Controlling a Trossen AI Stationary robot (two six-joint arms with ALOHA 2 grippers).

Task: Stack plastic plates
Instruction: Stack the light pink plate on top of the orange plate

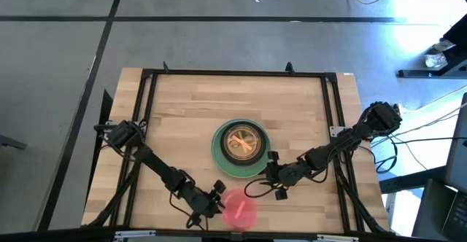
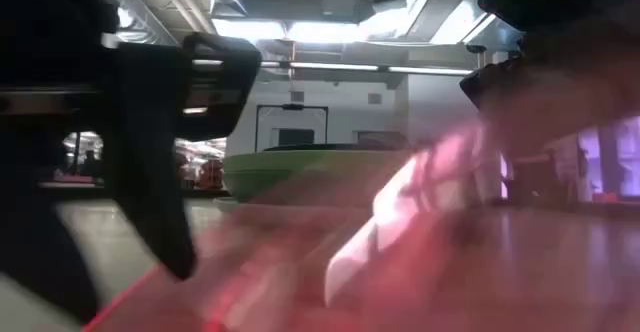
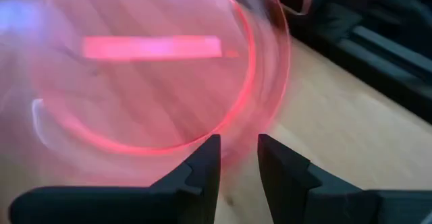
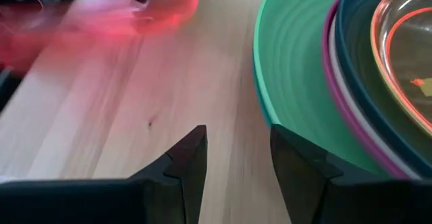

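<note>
Nearly finished: your stack (image 1: 241,149) stands built, only the pink-red plate (image 1: 239,208) remains, its rim between the left gripper (image 3: 237,158)'s slightly parted fingers; the right gripper (image 4: 236,150) is open and empty.

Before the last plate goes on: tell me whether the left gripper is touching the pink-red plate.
Touching. In the left wrist view the left gripper has the pink-red plate's rim running between its two fingers, which are closing on it; the high view agrees.

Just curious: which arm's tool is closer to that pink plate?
Left. Its tool is at the pink plate's rim; the right tool sits farther off, beside the green stack.
</note>
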